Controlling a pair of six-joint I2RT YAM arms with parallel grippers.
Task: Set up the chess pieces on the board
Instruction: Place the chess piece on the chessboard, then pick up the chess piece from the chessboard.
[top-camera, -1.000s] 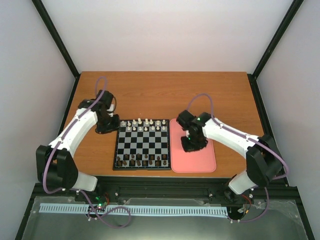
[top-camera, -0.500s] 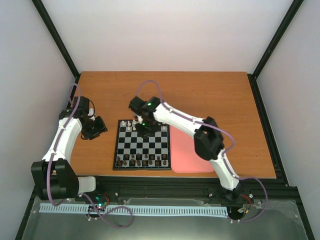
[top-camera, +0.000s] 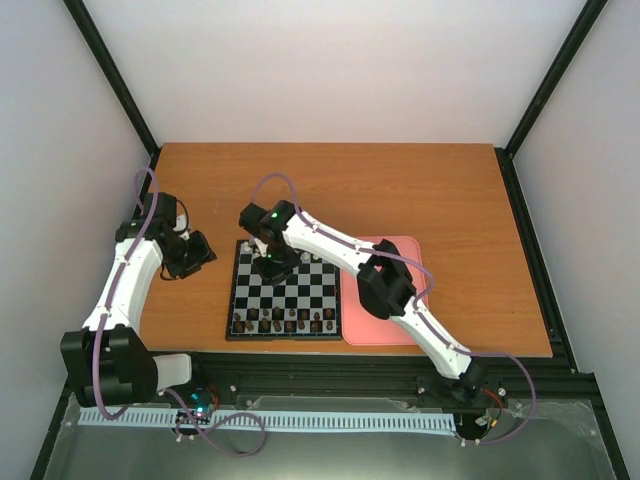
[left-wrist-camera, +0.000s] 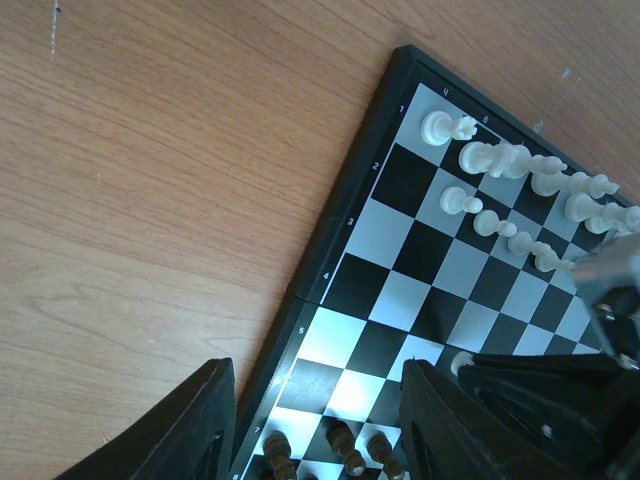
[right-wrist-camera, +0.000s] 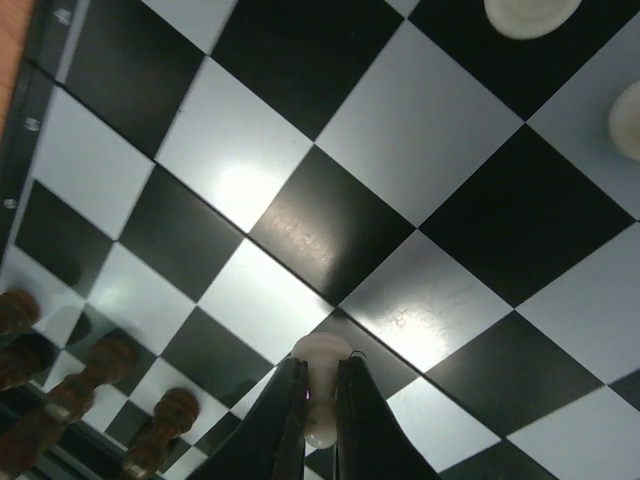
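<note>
Over the far-left part of the board (top-camera: 290, 295), the right gripper (right-wrist-camera: 318, 380) hangs low. Its jaws are pressed onto a single white piece (right-wrist-camera: 320, 350), pinching the narrow stem just under its rounded head, a little above a dark square. The other cream chess pieces (left-wrist-camera: 500, 160) stand in two rows along the board's far edge. The second-row square beside the left edge looks bare. The dark brown pieces (top-camera: 280, 322) line the near edge. The left gripper (left-wrist-camera: 318, 385) hovers off the board's left edge, over the wooden worktop (top-camera: 400, 190), its jaws spread and holding nothing. A pink tray (top-camera: 405, 245) lies against the board's right edge, partly hidden under the right arm. The held piece looks tiny, light and rigid, with a smooth surface and a small foot. It would probably twist or slip in a loose pinch, and topple if let go at a tilt. The stem below the head seems the best place to hold it, taken from straight above. The fingers would need to line up with the gaps between neighbouring pieces, since those stand close enough to be knocked over.
</note>
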